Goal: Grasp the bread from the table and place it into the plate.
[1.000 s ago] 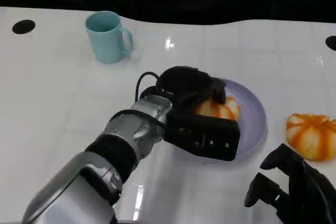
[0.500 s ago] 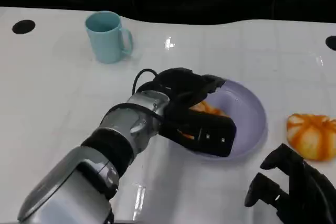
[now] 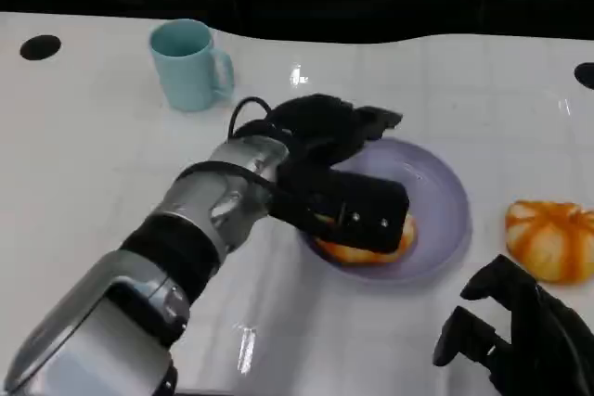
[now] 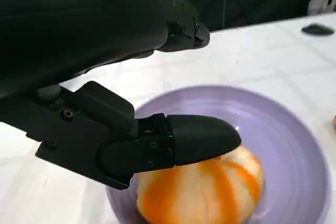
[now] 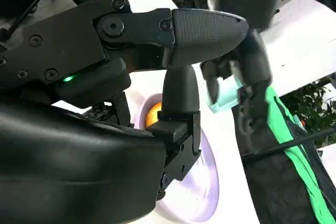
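White table point(image 3: 93, 164) holds a blue cup point(image 3: 190, 64) at the left. Next, the left hand point(image 3: 339, 187) hovers over the purple plate point(image 3: 445, 201), fingers spread wide above the bread point(image 3: 367, 249) lying in it. Another bread point(image 3: 549, 240) sits further right, above the right hand point(image 3: 520, 336), fingers loosely apart, holding nothing.

On the white tabletop point(image 3: 111, 155), the left robot hand point(image 3: 339, 169) hangs over the purple plate point(image 3: 441, 206), an orange-striped bread point(image 3: 367, 246) lying in the plate at 7 o'clock under it; a second bread point(image 3: 549, 240) sits at the plate's 3 o'clock; a blue mug point(image 3: 188, 64) at 10 o'clock; the right robot hand point(image 3: 520, 340) rests at 5 o'clock.
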You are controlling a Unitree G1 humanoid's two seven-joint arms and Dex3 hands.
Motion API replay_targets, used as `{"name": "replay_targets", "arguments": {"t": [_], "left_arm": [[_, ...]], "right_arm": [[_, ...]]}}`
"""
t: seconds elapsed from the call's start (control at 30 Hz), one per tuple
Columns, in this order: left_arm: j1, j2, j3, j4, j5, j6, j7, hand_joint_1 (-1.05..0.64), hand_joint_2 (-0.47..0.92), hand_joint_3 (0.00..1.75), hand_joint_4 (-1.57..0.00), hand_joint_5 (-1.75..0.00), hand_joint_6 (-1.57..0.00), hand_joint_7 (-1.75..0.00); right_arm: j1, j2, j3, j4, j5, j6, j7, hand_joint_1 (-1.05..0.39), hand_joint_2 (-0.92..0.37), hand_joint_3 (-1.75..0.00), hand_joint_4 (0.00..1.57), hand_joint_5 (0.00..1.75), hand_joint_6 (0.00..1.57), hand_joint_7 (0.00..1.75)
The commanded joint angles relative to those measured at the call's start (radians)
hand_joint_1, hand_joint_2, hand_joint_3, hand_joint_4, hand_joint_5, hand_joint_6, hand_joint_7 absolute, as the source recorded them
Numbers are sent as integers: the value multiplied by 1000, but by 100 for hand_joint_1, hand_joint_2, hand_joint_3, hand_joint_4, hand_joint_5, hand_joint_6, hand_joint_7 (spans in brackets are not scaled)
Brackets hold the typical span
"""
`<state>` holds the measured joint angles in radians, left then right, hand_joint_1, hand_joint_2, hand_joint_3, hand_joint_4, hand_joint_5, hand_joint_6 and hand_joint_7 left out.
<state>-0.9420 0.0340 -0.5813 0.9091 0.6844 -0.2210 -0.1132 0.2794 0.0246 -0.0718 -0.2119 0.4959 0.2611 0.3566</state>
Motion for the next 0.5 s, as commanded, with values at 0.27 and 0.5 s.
{"name": "replay_targets", "arguments": {"t": [0.27, 0.5], "left_arm": [[253, 59, 281, -208, -476, -131, -271, -86, 92, 50, -1, -61, -24, -5], [468, 28, 469, -402, -844, -34, -435, -67, 92, 39, -39, -96, -51, -17]], "right_arm": [[5, -11, -4, -12, 5, -7, 0, -47, -92, -49, 67, 175, 42, 175], [8, -7, 1, -9, -7, -24, 0, -48, -92, -48, 68, 175, 43, 174]]}}
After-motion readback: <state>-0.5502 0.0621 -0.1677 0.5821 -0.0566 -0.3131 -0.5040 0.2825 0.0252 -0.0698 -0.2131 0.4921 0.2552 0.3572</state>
